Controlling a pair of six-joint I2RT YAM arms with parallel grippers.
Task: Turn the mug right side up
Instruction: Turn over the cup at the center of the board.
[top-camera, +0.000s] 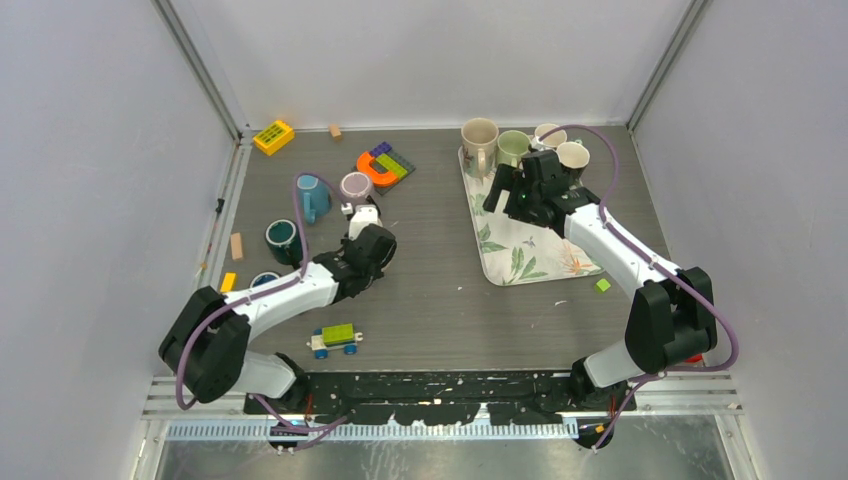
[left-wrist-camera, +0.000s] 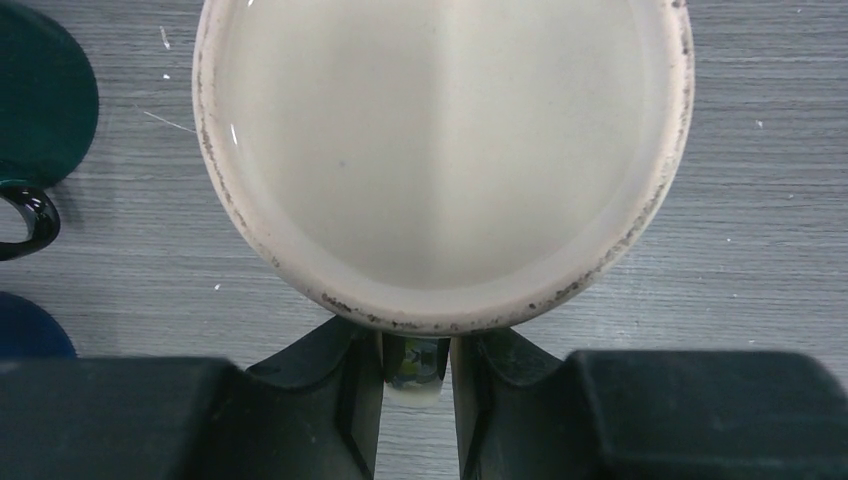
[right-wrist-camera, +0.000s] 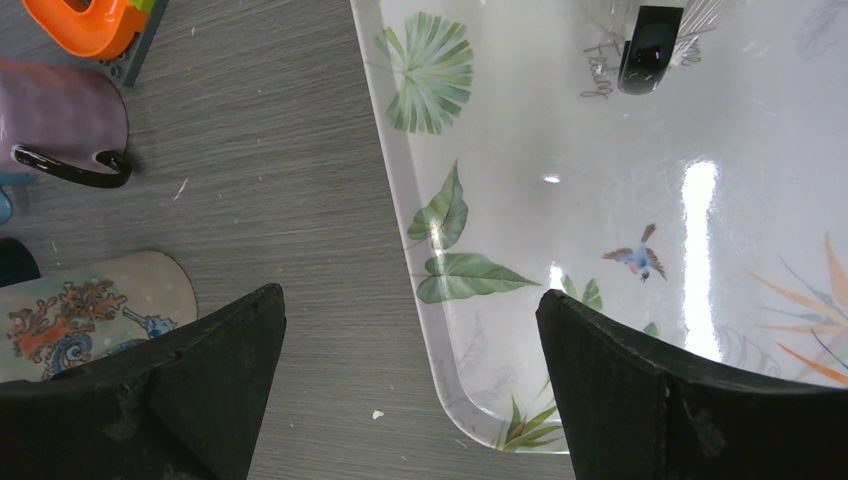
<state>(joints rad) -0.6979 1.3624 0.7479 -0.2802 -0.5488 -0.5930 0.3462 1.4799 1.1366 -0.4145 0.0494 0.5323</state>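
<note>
One thin handle (left-wrist-camera: 414, 372) is all that is pinched by the left gripper (left-wrist-camera: 415, 340), its fingers pressed almost together on it. The mug (left-wrist-camera: 440, 150) is held at about 10 o'clock from the table's centre, and its pale round face fills the left wrist view; base or mouth, it cannot be told. Here lies the risk: with so small a purchase, the mug could be swung about the handle or let slip as it is turned. The dark teal mug (top-camera: 283, 235) at its 9 o'clock and the purple mug (top-camera: 355, 185) at its 12 o'clock could then be knocked. The right gripper (right-wrist-camera: 408, 300) is held spread wide and empty over the tray (right-wrist-camera: 600, 150), at 2 o'clock on the table. Four upright mugs (top-camera: 480, 140) are stood at the tray's 12 o'clock end, and nothing is seen inside them.
</note>
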